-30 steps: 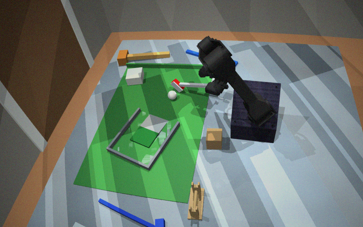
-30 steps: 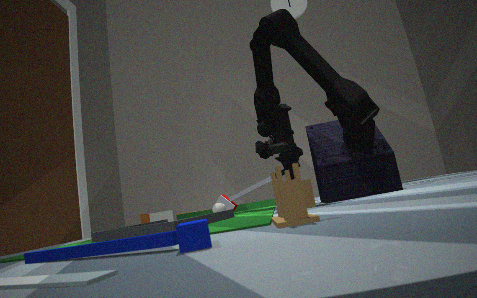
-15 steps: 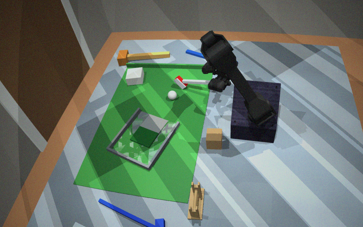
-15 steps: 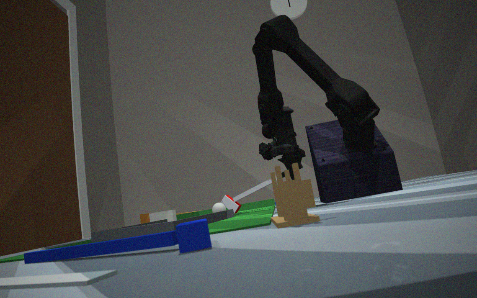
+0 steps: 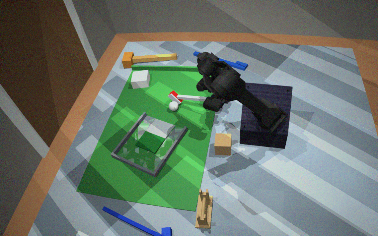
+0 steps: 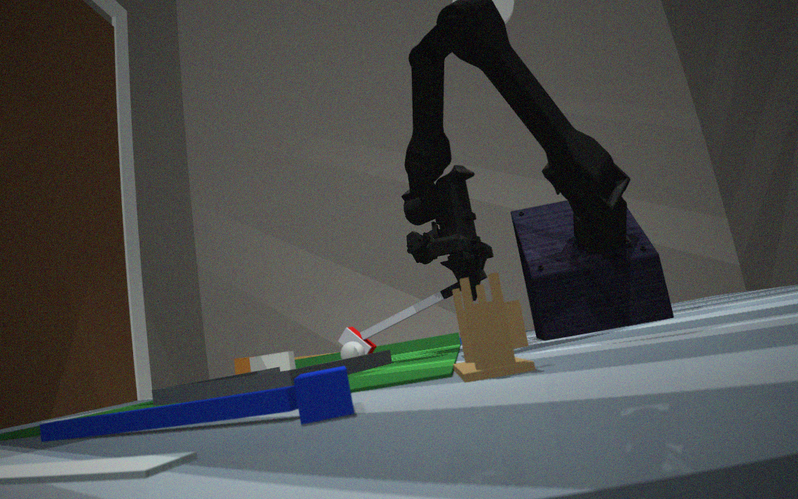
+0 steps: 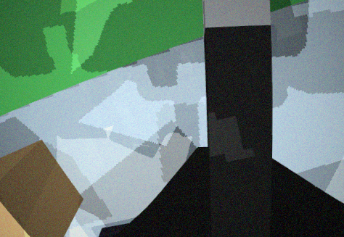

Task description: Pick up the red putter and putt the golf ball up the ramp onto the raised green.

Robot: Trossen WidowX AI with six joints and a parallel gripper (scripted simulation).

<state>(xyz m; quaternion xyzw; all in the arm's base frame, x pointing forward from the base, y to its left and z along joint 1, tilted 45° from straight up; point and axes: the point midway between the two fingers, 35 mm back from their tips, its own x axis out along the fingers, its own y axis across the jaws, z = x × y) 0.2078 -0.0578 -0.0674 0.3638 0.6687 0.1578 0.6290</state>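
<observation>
From my camera feeds, the red putter has a red head with a pale face plate, a light grey shaft and a black grip. I have its grip clamped in my pincer, with the shaft slanting down to the head, low over the green mat. The head is right beside the golf ball, a plain white sphere on the mat; I can't tell whether they touch. The ball sits outside the grey-walled frame, short of the ramp, a pale slope. That meets the raised green, a dark green panel within the frame.
</observation>
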